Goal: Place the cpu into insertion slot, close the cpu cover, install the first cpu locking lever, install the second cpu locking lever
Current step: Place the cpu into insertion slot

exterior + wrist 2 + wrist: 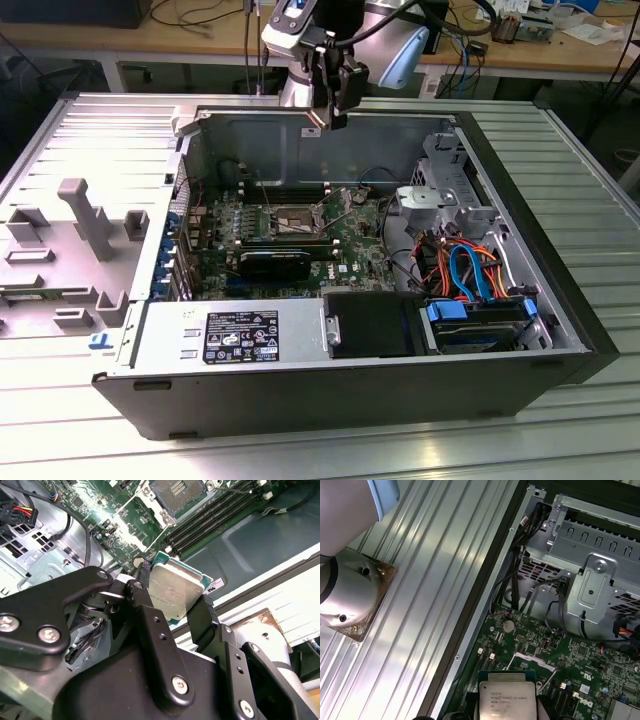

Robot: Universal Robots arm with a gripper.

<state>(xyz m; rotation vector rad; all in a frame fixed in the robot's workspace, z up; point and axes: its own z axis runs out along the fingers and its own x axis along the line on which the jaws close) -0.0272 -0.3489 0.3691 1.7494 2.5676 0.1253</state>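
Clamped by opposite edges on the small flat square cpu point(175, 587) with its dull silver-grey metal top, in the black two-fingered gripper point(328, 120). Held in the air over the back wall of the open dark grey metal computer case point(350, 400), well apart from the square dark silver-rimmed insertion slot point(285, 220), uncovered on the green motherboard point(355, 245)

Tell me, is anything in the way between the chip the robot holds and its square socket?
Nothing visible is. The gripper holds the cpu up above the open case, and the insertion slot lies bare on the green board, its dark middle showing.
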